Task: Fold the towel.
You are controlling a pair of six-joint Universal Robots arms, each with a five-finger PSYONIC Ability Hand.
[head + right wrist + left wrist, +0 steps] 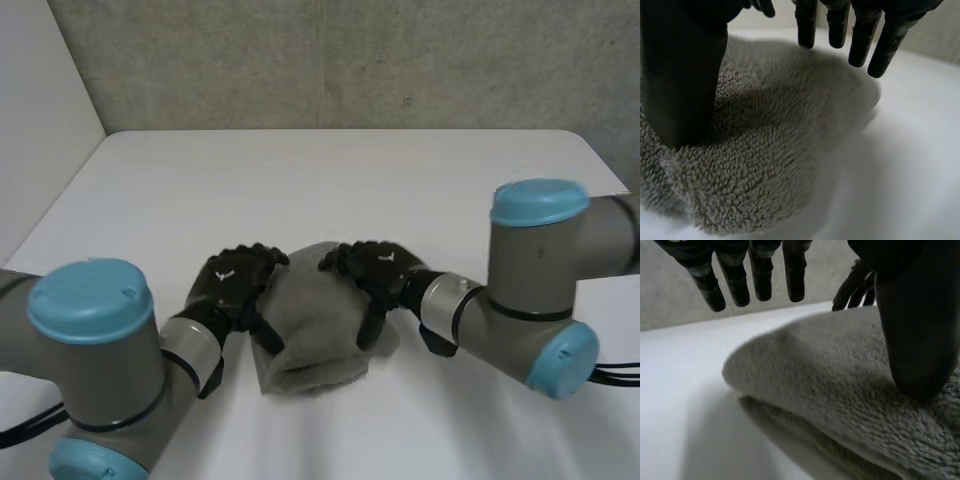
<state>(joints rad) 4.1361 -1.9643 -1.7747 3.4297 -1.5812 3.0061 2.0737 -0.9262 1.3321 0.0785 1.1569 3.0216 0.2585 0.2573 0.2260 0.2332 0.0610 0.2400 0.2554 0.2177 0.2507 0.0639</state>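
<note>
Ok, left hand [238, 282] and right hand [372, 268] unclenched, thumbs on towel [312, 340] near table's [350, 180] middle; flatten fold evenly.

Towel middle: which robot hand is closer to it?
Right, narrowly. The right robot hand lies over the towel from its right side; the left robot hand sits at its left edge, thumb on it.
</note>
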